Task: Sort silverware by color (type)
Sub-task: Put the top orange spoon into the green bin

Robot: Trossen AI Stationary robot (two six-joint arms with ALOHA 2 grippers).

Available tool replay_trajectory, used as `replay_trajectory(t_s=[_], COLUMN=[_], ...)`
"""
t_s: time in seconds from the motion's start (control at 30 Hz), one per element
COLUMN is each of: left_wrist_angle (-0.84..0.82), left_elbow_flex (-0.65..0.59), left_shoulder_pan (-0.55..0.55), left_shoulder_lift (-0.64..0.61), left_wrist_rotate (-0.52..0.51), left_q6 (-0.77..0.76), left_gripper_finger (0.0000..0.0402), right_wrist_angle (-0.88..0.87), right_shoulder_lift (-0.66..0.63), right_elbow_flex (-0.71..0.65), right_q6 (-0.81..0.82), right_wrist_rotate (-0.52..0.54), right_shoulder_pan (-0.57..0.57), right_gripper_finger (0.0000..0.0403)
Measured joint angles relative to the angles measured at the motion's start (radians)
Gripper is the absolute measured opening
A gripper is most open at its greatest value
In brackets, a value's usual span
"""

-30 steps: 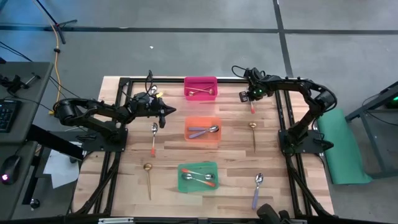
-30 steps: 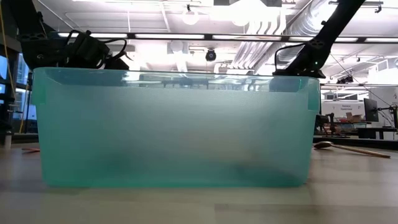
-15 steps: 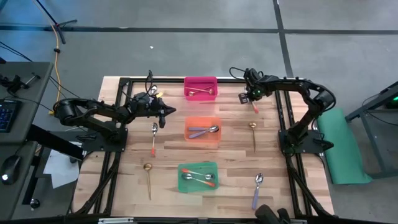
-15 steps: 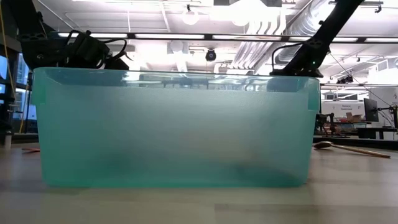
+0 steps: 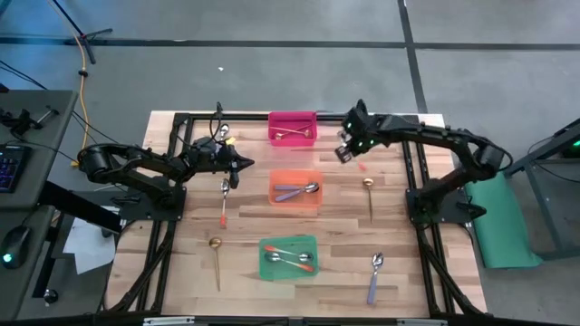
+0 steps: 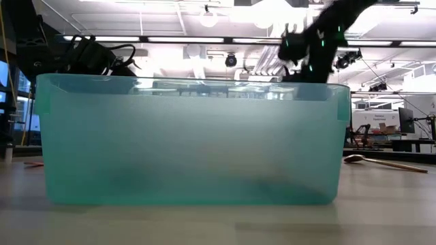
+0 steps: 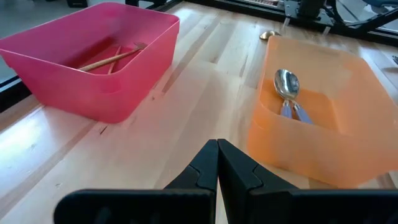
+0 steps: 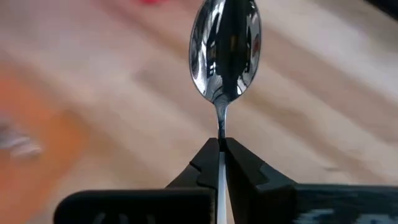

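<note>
The right gripper (image 8: 221, 148) had its two dark fingers (image 8: 202, 163) closed together on the thin neck of a shiny silver metal spoon (image 8: 225, 50), whose oval bowl stood out beyond the fingertips toward twelve o'clock. Behind it lay a blurred, pale wooden tabletop (image 8: 323, 93), with an orange blur at nine o'clock.
</note>
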Motion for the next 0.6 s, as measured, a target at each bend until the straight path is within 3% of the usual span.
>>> replay_trajectory(t_s=[0.3, 0.47, 0.6], left_wrist_angle=[0.005, 0.029, 0.029], left_elbow_flex=[0.000, 0.000, 0.000], left_shoulder_pan=[0.000, 0.000, 0.000], left_shoulder_lift=[0.000, 0.000, 0.000], left_wrist_rotate=[-0.003, -0.011, -0.040], left_q6=[-0.013, -0.033, -0.038], left_gripper_finger=[0.0000, 0.0000, 0.0000], right_wrist_angle=[-0.056, -0.044, -0.036], right_shoulder_lift=[0.014, 0.134, 0.270], right_elbow_flex=[0.141, 0.261, 0.413], right_q6=[0.233, 0.306, 0.275], right_wrist_rotate=[0.079, 0.140, 0.149], right_shoulder_pan=[0.466, 0.701, 0.820], right_gripper_finger=[0.0000, 0.0000, 0.0000])
